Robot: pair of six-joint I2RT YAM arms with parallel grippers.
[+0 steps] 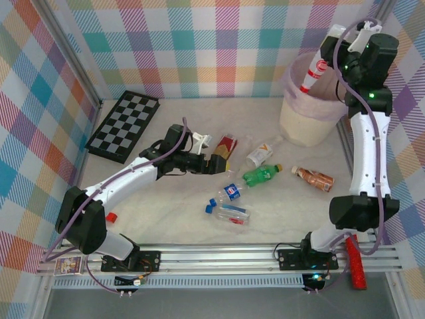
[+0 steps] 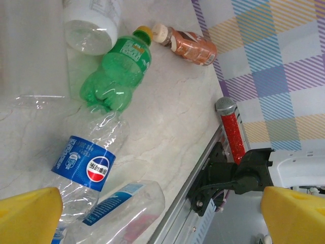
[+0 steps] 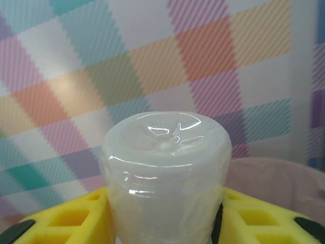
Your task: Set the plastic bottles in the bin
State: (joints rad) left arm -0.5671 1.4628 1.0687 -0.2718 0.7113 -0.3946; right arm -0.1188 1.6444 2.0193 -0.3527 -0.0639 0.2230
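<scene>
Overhead, right tool pinches a white bottle above the bin; left tool spread.

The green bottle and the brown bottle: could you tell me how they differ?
The green bottle has a yellow cap; the brown bottle has a cream one. Seen from above, the green bottle's cap points right, the brown bottle's left. Both lie on their sides on the table, apart.
</scene>
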